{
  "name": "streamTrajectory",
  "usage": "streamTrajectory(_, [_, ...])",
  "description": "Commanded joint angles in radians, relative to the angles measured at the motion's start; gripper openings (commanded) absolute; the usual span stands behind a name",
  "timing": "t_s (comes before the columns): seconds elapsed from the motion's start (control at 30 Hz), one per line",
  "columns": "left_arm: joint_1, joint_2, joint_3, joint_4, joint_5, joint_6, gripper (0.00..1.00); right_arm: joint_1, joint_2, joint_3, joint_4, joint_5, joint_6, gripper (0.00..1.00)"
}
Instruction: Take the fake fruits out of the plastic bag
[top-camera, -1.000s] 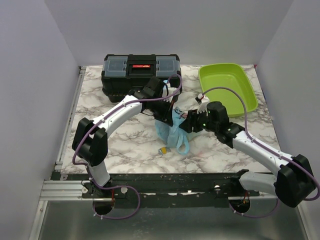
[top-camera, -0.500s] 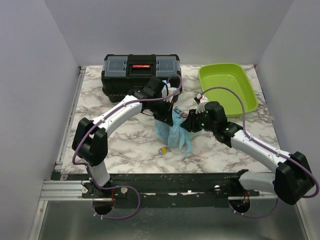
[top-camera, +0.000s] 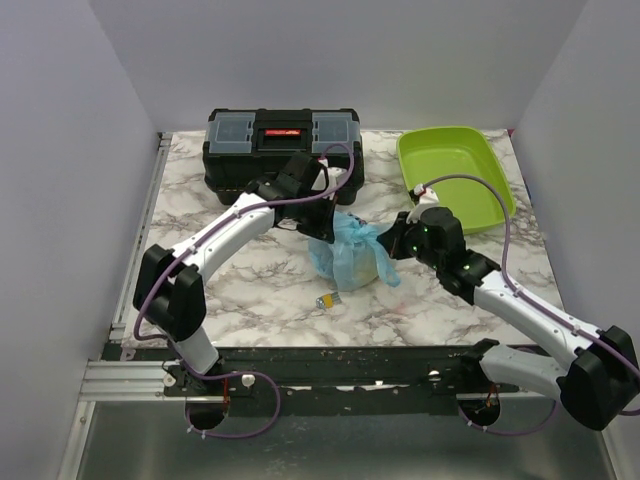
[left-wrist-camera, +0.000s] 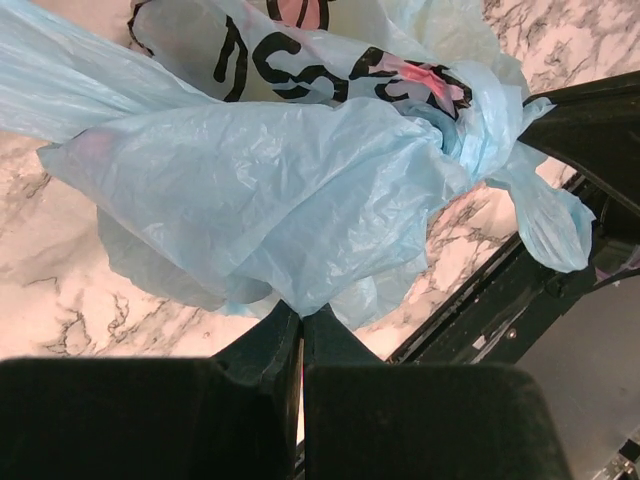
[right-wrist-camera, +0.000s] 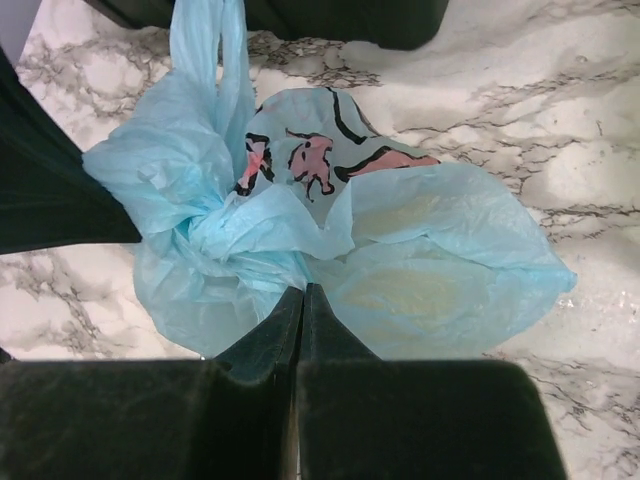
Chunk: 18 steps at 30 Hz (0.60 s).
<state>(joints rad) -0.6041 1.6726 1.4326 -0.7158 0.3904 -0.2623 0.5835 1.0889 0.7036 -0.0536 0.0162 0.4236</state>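
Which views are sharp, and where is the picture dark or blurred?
Top external view: even soft light, no glare, all sharp. Left wrist view: the crinkly translucent light-blue plastic bag is sharp and well lit; the left hand is a dark, featureless mass. Right wrist view: the same for the right hand.

Walls (top-camera: 60, 150): plain pale grey, left, back, right.
Tabletop (top-camera: 250, 290): white marble pattern, grey veins.
Light: even, soft.

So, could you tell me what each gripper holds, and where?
Both hold the bag: the left gripper pinches a fold of film, the right gripper another.
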Motion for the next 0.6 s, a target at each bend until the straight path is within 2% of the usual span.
streamTrajectory(0.0, [0.013, -0.048, -0.004, -0.046, -0.078, -0.010, 0.00, -0.001, -0.012, -0.024, -0.039, 0.083, 0.022, 0.01])
streamTrajectory(0.07, [0.011, -0.064, -0.006, -0.058, -0.075, -0.012, 0.00, 0.000, -0.020, -0.038, -0.026, 0.059, 0.016, 0.01])
streamTrajectory(0.23, [0.010, -0.109, 0.006, -0.056, -0.053, -0.021, 0.26, 0.000, -0.035, -0.055, 0.007, -0.008, -0.010, 0.01])
streamTrajectory(0.33, [-0.001, -0.129, 0.045, -0.053, -0.035, -0.010, 0.46, -0.001, -0.032, -0.058, 0.015, -0.037, -0.017, 0.01])
streamTrajectory(0.5, [-0.020, -0.093, 0.139, -0.065, -0.070, 0.010, 0.65, -0.001, -0.055, -0.065, 0.017, -0.043, -0.013, 0.01])
streamTrajectory(0.57, [-0.041, -0.044, 0.216, -0.103, -0.115, 0.019, 0.65, 0.000, -0.066, -0.066, 0.014, -0.042, -0.012, 0.01])
